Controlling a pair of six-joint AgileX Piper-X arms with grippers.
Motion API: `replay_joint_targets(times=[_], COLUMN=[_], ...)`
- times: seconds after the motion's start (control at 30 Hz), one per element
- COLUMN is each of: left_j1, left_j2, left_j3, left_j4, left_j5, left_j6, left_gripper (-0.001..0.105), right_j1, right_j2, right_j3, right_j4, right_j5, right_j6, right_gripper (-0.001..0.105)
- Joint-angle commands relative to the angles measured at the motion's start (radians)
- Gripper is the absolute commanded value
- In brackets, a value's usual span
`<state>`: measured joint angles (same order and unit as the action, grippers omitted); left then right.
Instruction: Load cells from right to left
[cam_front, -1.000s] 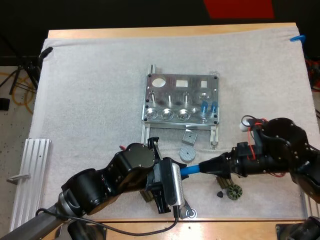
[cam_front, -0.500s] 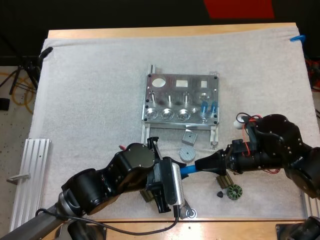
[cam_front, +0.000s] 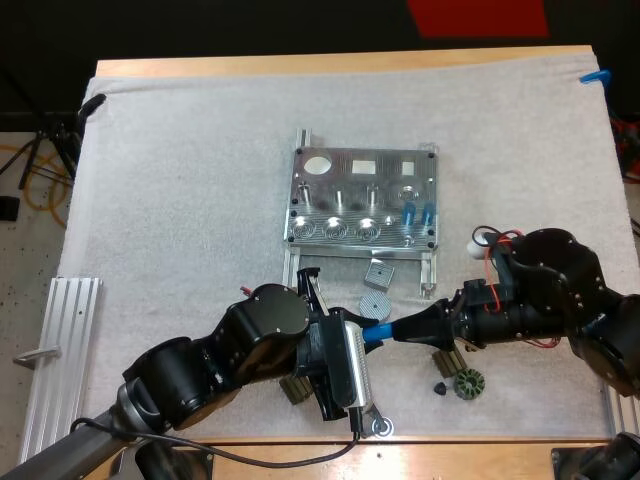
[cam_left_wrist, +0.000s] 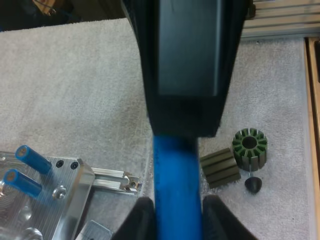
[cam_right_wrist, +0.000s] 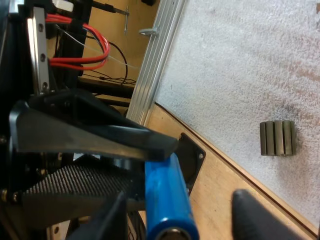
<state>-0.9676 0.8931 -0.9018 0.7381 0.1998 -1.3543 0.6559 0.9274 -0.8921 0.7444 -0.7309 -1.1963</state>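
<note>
Handover: our left gripper (cam_left_wrist: 176, 222) pinches the blue cell (cam_left_wrist: 175, 170); right gripper (cam_right_wrist: 182, 220) spread around it. We should close squarely before releasing.

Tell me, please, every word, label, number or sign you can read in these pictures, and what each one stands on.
None: no view shows any readable text.
The metal plate, the blue cylinder, the ribbed block and the toothed ring show no lettering, label or number.
</note>
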Motion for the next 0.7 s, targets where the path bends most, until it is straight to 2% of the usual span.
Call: replay_joint_targets(times=[0.0,0.13,0.2,0.47,0.57,0.67], left_j1=[-0.003,-0.003,-0.003,-0.003,-0.003,-0.003], left_j2=[-0.005,-0.005,-0.005,-0.005,-0.005,-0.005], left_j3=[-0.004,-0.004,-0.004,-0.004,-0.004,-0.004], left_j4=[-0.01,-0.01,-0.01,-0.007,-0.002,0.004], left_j5=[-0.009,-0.009,-0.009,-0.009,-0.007,-0.007], left_j6=[0.0,0.0,0.0,-0.009,-0.017,-0.029], left_gripper=[0.0,0.0,0.0,0.002,0.013,0.036], right_j1=[-0.004,-0.004,-0.004,-0.004,-0.004,-0.004], right_j2=[-0.001,-0.001,-0.001,-0.001,-0.001,-0.001], right_j3=[-0.002,-0.002,-0.002,-0.002,-0.002,-0.002], right_j4=[-0.007,-0.007,-0.007,-0.007,-0.007,-0.007], right_j5=[-0.014,-0.007,-0.007,-0.007,-0.007,-0.007], right_j6=[-0.003,-0.005,-0.013,-0.055,-0.064,-0.067], right_gripper=[0.031,0.007,0.0,0.0,0.0,0.0])
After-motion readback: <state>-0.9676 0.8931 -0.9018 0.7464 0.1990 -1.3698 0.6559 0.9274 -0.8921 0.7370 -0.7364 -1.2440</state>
